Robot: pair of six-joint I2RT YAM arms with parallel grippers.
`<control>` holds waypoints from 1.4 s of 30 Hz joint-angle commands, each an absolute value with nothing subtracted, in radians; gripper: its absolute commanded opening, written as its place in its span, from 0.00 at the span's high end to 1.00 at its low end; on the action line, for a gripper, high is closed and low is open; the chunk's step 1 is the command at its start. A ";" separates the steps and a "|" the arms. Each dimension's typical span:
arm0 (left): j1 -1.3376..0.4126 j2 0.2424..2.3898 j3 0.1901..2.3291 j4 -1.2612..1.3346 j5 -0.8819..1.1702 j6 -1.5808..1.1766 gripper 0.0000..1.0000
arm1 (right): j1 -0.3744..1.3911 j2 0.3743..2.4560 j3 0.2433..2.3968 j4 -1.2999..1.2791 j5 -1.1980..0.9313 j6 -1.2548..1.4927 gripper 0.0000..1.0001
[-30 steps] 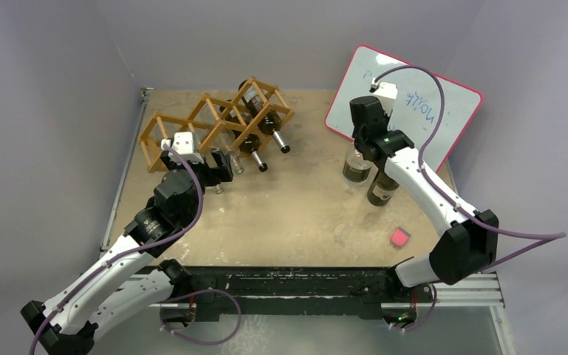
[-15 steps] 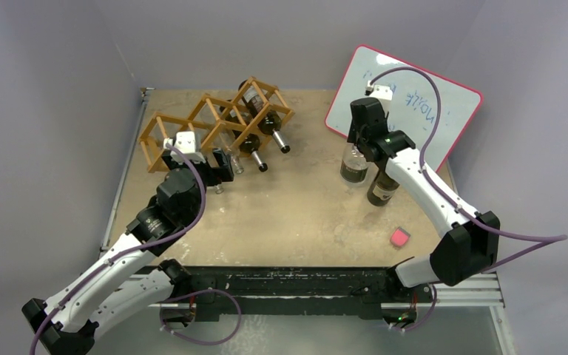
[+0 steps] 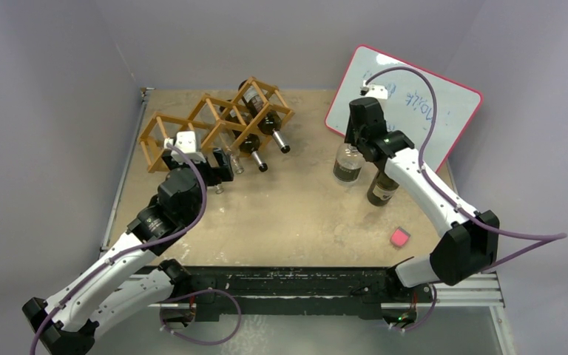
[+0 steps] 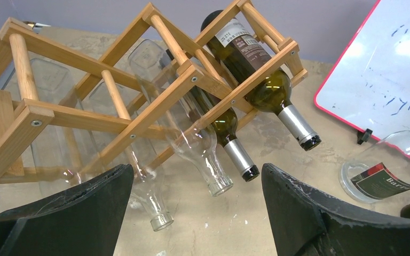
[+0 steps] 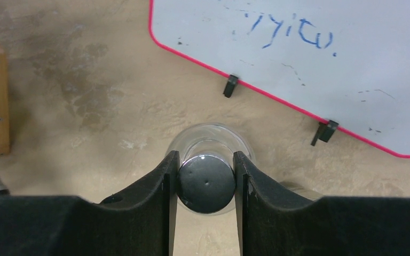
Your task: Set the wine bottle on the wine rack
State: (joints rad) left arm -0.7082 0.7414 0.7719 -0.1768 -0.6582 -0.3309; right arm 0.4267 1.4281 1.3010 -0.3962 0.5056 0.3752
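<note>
Bottle: the clear wine bottle (image 3: 347, 164) with a dark label is upright at the right half of the table (image 3: 296, 214), well apart from the wine rack (image 3: 192, 126). I cannot tell whether its base rests on the table top.
Right hand: I see the right gripper (image 5: 205, 160) straight above that bottle, narrowed to the width of the neck, both fingers (image 5: 166, 176) pressed against the sides of the dark round cap (image 5: 207, 184).
Left hand: the left gripper (image 4: 195, 176) is spread wide with nothing between its fingers, touching nothing, in front of the rack and facing the bottle necks.
Rack: the wooden lattice lies at the far left of the table. From my left wrist view it holds two dark bottles (image 4: 256, 69) with silver collars in the right-hand cells and three clear bottles (image 4: 192, 138) beside them, all necks pointing towards me and downward.
Neighbours: a second dark bottle (image 3: 381, 188) stands just beside the held one, on its right. A whiteboard (image 3: 414, 103) with a pink edge and blue scribble leans behind both.
Other: a small pink object (image 3: 399, 237) lies near the right arm's base.
</note>
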 commanded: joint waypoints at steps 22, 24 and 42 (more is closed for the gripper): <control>-0.712 0.797 0.821 -0.170 -0.640 -0.360 0.12 | 0.748 1.219 0.902 0.124 0.653 0.403 0.96; -0.712 0.809 0.828 -0.172 -0.633 -0.363 0.12 | 0.776 1.196 0.870 0.092 0.646 0.418 0.96; -0.711 0.919 0.886 -0.138 -0.627 -0.340 0.14 | 0.851 1.139 0.882 -0.371 0.449 0.712 1.00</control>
State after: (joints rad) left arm -0.7082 0.9077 0.8413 -0.1925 -0.6319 -0.3481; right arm 0.8474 1.1618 0.8810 -0.2211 0.5400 0.6647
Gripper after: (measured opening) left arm 0.868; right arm 0.394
